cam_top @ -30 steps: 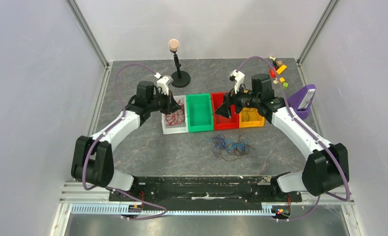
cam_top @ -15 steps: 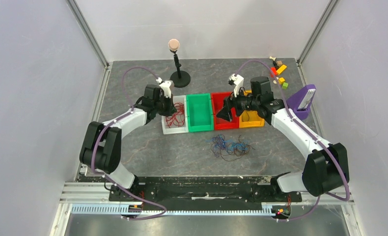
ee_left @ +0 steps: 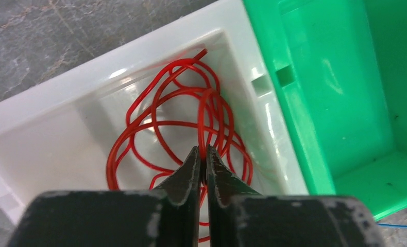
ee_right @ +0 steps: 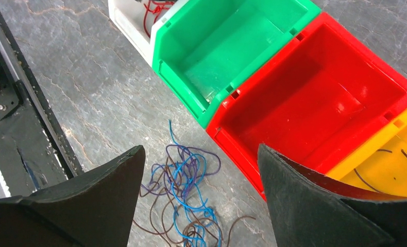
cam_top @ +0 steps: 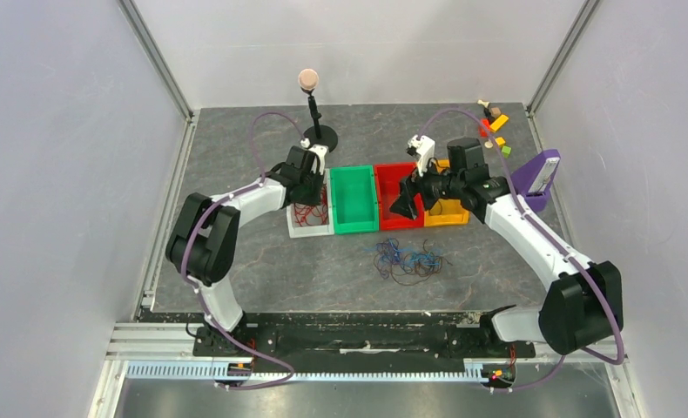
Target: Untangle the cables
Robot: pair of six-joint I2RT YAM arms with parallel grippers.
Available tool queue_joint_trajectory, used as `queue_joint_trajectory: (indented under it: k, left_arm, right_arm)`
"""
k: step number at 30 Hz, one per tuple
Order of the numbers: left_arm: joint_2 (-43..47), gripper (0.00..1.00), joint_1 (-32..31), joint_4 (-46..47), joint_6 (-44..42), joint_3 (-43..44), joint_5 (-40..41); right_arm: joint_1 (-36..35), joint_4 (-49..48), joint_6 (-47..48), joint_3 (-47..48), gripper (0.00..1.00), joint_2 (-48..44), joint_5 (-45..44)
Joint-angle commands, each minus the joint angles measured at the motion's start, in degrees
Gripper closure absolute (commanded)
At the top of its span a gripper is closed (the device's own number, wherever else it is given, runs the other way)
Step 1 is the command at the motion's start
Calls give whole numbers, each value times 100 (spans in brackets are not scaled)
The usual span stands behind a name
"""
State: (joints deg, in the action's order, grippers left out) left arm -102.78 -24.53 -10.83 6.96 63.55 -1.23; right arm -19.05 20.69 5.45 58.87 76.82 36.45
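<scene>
My left pincer [ee_left: 203, 154] is clenched over the white bin [ee_left: 47, 118] at the left end of the row. Its tips are pinched on one loop of the red cables [ee_left: 160, 123], which lie coiled inside that bin. The green bin [ee_left: 320, 77] touches the white one on its right.

My right pincer [ee_right: 200, 149] hangs released, its jaws spread wide and holding nothing, above the near edge of the red bin [ee_right: 320, 98]. The orange bin [ee_right: 387, 170] sits against the red bin's right side, with a few thin dark strands in it.

The loose tangle [cam_top: 406, 259] of blue and dark cables lies on the counter [ee_right: 88, 77], just near of the red and orange bins. It is apart from both pincers.
</scene>
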Motion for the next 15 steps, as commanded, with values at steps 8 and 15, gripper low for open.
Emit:
queue_joint_trajectory:
  k: [8, 15]
  left_arm:
    - [1605, 46, 24, -1302, 187, 588, 150]
    - [2461, 25, 32, -1216, -81, 562, -522]
  right_arm:
    - [110, 1224, 891, 433, 14, -214, -307]
    - [199, 2051, 1655, 492, 13, -266, -485]
